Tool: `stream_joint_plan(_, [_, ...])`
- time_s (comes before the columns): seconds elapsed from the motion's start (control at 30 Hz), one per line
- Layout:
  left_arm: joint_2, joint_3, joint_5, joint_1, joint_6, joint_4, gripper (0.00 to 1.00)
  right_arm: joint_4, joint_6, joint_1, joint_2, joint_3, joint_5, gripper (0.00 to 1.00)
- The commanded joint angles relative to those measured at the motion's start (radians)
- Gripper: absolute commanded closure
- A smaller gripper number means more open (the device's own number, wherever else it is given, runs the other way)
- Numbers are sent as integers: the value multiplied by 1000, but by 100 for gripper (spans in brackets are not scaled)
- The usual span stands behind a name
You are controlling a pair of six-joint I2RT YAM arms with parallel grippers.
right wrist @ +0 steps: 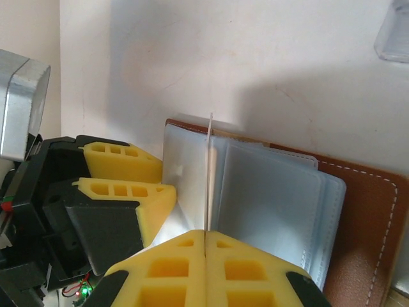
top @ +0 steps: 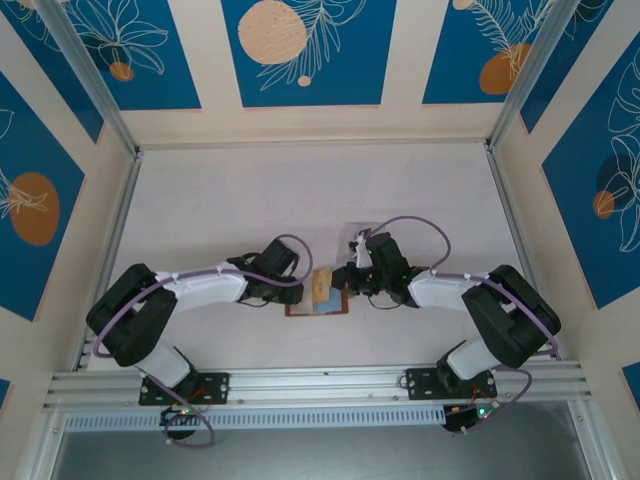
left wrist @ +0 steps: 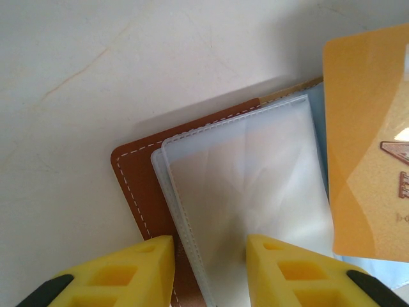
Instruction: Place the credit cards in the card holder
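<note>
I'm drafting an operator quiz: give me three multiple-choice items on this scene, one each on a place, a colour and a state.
1. Where does the brown leather card holder lie?
A) far left corner
B) middle of the white table
C) on the metal rail
2. What colour is the flat plastic card over the holder?
A) green
B) black
C) golden-orange
3. The right gripper is:
A) shut on the card
B) wide open
C) resting on a cup

Key: B, the top view shows it centred; C, the left wrist view shows that colour; A, its jaws pinch the card's edge.
</note>
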State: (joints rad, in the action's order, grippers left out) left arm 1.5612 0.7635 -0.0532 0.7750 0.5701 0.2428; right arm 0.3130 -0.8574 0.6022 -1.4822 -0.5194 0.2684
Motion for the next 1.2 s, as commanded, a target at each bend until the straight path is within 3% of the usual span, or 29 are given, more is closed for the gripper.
stream_joint_plan(0.0, [36, -35, 27, 10, 6, 75, 67, 28, 4, -2, -13, 17, -4, 100])
stream_joint_plan(0.57, [40, -25, 30, 10, 5, 84, 67, 128, -67, 32, -51, 70, -19, 100])
stream_joint_plan(1.17, [38, -27, 35, 10, 6, 85, 66, 10, -22, 85, -15, 98, -62, 100])
